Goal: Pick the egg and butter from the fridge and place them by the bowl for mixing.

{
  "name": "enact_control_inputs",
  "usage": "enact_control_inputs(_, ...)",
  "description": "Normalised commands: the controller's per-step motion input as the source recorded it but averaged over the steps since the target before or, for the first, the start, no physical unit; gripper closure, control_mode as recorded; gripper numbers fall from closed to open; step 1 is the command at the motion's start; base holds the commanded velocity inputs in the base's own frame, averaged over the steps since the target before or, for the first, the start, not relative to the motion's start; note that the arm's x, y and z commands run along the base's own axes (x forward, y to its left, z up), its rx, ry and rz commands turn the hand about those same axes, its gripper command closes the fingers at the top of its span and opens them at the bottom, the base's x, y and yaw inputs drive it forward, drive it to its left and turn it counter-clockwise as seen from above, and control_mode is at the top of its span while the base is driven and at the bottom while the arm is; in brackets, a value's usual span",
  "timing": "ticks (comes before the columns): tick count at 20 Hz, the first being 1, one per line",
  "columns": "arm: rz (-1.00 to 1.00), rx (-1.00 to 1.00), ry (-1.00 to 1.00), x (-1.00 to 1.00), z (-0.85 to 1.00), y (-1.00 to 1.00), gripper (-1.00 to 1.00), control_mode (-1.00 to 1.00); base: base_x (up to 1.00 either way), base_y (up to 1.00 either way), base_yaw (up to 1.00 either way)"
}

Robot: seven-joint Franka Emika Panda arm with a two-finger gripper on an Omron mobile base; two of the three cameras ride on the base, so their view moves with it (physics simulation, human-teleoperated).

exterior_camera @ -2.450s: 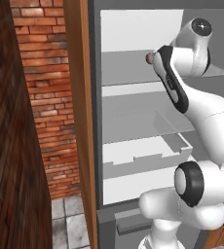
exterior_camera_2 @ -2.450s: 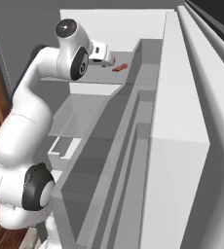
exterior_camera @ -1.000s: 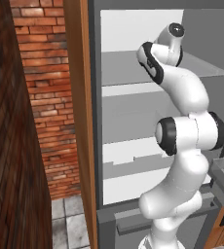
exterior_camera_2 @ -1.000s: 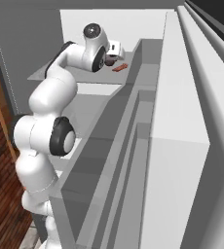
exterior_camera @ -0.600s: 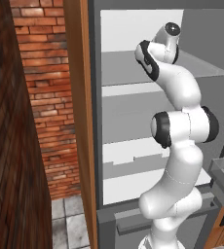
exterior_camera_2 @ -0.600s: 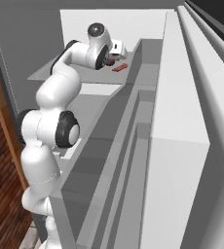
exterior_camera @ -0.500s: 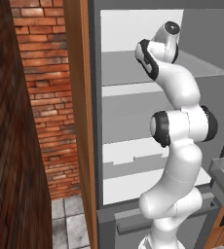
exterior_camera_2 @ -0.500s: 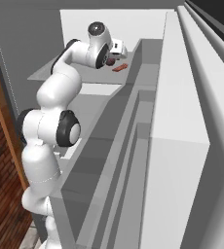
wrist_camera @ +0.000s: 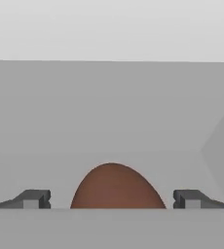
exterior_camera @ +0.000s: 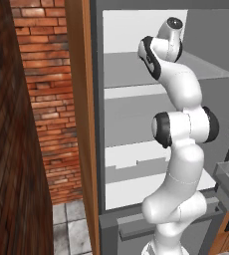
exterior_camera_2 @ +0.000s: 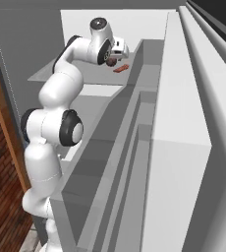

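The hand point(wrist_camera: 112, 199) is spread wide, fingertips straddling the dark reddish-brown rounded egg point(wrist_camera: 115, 187) on the fridge's upper grey shelf point(exterior_camera_2: 80, 74), apparently ready to close.

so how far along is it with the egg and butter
Nothing delivered yet. In hand: the gripper is on the fridge upper shelf, jaws open either side of the egg, not closed. Left: grasp it, carry it out, then get the butter.

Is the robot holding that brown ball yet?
Not yet. The egg sits between the open pincer tips, with a gap on each side, so nothing is gripped.
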Motion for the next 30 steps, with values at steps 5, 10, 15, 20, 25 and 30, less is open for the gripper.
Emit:
enact_control_inputs(5, 0.0, 0.0, 0.0, 0.19, -0.38, 0.0, -1.0, -1.0, 0.0, 0.0, 0.0)
enact_control_inputs(10, 0.0, 0.0, 0.0, 0.06, -0.44, -0.07, -1.0, -1.0, 0.0, 0.0, 0.0)
enact_control_inputs(15, 0.0, 0.0, 0.0, 0.0, -0.51, -0.04, -1.0, -1.0, 0.0, 0.0, 0.0)
enact_control_inputs(20, 0.0, 0.0, 0.0, 0.01, -0.53, -0.01, -1.0, -1.0, 0.0, 0.0, 0.0)
enact_control_inputs(25, 0.0, 0.0, 0.0, 0.0, -0.52, 0.0, 1.0, -1.0, 0.0, 0.0, 0.0)
enact_control_inputs(30, 0.0, 0.0, 0.0, 0.1, -0.49, 0.0, 1.0, -1.0, 0.0, 0.0, 0.0)
